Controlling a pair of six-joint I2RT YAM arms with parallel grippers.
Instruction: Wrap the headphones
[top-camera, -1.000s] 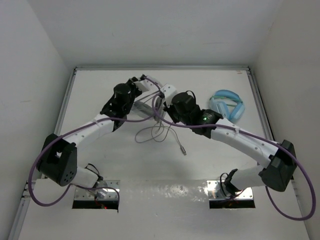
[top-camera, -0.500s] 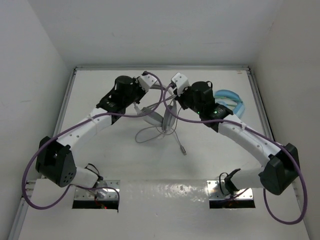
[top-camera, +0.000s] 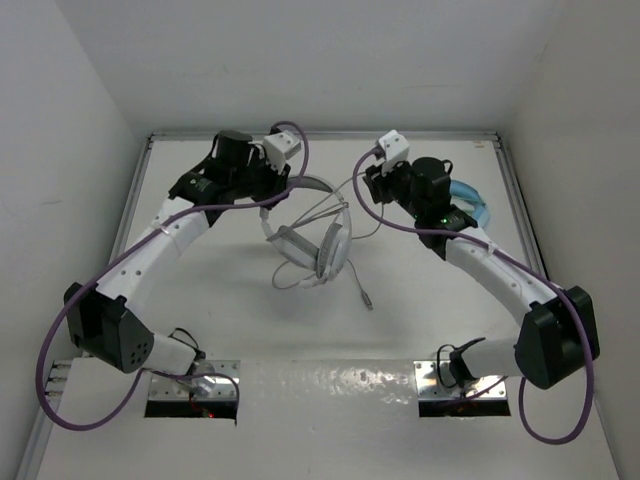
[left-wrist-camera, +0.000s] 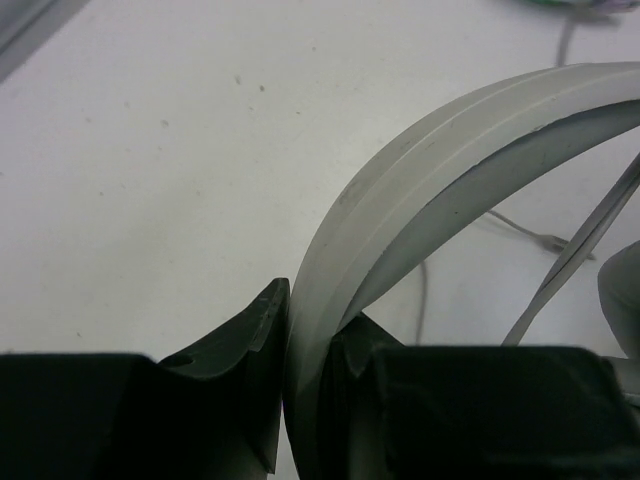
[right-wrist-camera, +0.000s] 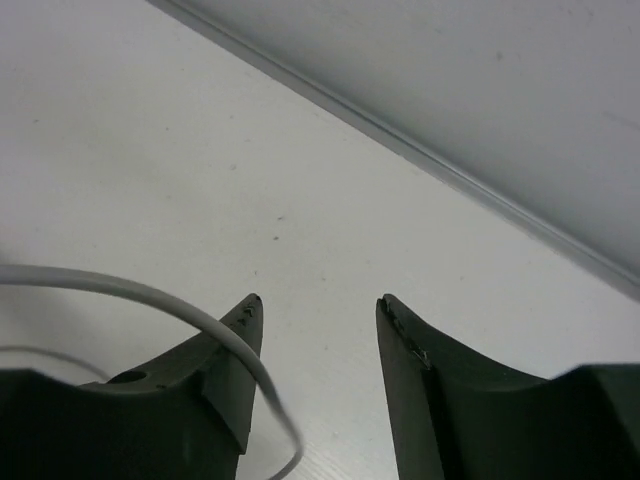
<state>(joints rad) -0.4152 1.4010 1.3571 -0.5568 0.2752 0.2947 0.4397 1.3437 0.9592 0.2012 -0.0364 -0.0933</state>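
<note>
The white and light-grey headphones (top-camera: 312, 243) hang tilted over the middle of the table, ear cups low. My left gripper (top-camera: 283, 182) is shut on the grey headband (left-wrist-camera: 420, 160) at its left end; the left wrist view shows the band pinched between both fingers. The thin grey cable (top-camera: 358, 283) trails on the table to its plug, and a loop of it rises to my right gripper (top-camera: 369, 185). In the right wrist view the right gripper (right-wrist-camera: 320, 310) is open, with the cable (right-wrist-camera: 130, 290) draped over its left finger, not pinched.
Light blue headphones (top-camera: 470, 203) lie at the back right, partly hidden behind my right arm. The table's back rail (right-wrist-camera: 420, 150) and wall are close ahead of the right gripper. White side walls stand on both sides.
The right gripper has moved back. The left one has turned the headband, uncovering the ear cups. The right one has swung right, a loop of cable over its finger.
</note>
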